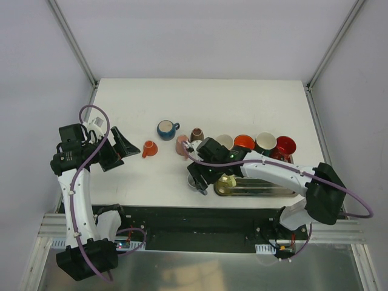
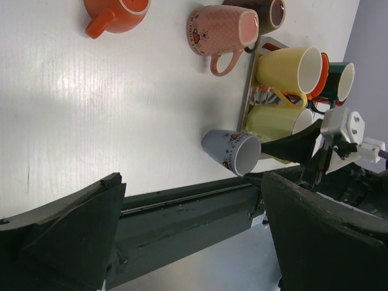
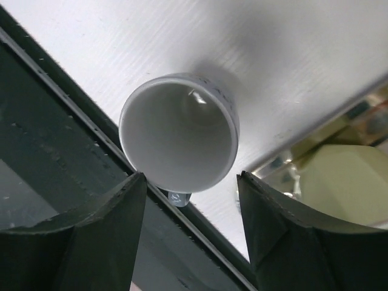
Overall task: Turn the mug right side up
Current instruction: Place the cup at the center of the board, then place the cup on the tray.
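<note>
While the left gripper [image 2: 193,179] hangs open, the right gripper [image 3: 191,177] straddles the mug [image 3: 179,130] at the near edge, fingers spread, ready to close.

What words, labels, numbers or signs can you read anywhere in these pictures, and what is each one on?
No text can be read in any view.
Grey mug: small dark and red print near the rim, too small to read; the mark under its rim in the right wrist view is blurred.
Pink mug: a band of marks with a red heart, no readable letters.
</note>
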`<state>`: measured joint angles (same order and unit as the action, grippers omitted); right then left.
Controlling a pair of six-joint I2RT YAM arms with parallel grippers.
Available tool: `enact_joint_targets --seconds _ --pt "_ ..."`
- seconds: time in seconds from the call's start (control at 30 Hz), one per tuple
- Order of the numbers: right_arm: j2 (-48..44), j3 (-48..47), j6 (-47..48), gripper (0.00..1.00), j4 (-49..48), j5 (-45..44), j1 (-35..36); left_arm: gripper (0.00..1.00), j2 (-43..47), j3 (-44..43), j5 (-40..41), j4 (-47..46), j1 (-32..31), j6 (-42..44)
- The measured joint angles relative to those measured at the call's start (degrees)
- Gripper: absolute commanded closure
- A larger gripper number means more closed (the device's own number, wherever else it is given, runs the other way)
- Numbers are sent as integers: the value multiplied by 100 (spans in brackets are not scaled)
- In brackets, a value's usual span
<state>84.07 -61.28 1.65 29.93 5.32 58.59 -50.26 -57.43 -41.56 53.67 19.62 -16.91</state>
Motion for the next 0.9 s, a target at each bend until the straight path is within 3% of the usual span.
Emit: enact_joint_targets --seconds 0.43,0.9 --pt "164 -83 -151 25 -39 192 -2 0 -2 35 0 -87 0 -24" --pt "15 -85 -616 25 328 507 -15 0 -120 149 -20 -155 0 -79"
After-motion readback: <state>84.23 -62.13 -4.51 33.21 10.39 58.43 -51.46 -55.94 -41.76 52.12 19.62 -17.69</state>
